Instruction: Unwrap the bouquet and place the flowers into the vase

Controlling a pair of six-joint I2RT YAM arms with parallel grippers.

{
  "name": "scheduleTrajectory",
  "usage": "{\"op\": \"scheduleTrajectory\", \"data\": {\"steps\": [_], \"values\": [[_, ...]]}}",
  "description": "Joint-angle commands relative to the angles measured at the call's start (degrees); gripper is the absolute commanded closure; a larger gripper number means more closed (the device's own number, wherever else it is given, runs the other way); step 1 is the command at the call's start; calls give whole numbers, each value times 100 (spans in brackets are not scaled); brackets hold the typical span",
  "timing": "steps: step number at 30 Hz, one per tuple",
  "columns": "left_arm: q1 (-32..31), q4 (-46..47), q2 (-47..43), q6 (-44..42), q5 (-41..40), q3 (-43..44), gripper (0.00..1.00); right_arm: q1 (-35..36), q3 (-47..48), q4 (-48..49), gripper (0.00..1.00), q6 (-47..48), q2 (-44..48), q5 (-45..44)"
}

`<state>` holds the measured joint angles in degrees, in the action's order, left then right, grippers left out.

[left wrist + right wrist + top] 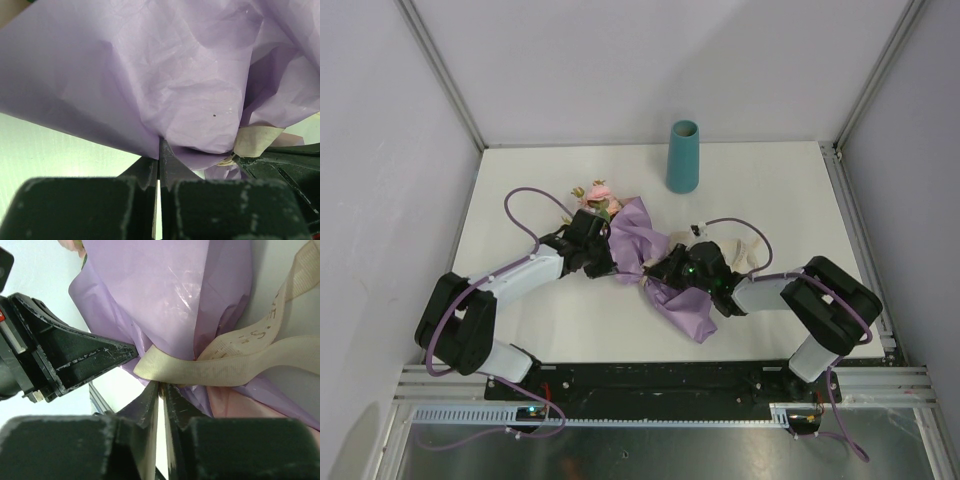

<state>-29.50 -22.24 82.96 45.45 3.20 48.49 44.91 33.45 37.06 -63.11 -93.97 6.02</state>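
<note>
Bouquet (pixel 638 238) in crinkled lilac paper (pixel 175 75)

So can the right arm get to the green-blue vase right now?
Probably not yet. The way between the right fingers and the vase looks free, but those fingers are pinched at the ribbon of the bouquet, so they'd have to let go first.

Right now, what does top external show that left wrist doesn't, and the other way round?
Top external only: the teal vase, upright, and the pink roses poking out of the wrap.
Left wrist only: a close look at the left pincer, shut, with its tips against a fold of the lilac paper.
Both: the lilac paper and the cream ribbon.
</note>
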Motion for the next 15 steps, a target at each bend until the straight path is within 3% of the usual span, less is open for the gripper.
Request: {"op": "scheduleTrajectory", "data": {"steps": [1, 4, 15], "values": [[-56, -31, -111, -54, -30, 168, 100, -8, 196, 58, 95, 82, 47, -153], [-56, -34, -69, -86, -183, 154, 100, -140, 186, 64, 99, 88, 242, -31], [-28, -77, 83, -191, -627, 154, 100, -678, -393, -95, 100, -42, 1583, 204]]}}
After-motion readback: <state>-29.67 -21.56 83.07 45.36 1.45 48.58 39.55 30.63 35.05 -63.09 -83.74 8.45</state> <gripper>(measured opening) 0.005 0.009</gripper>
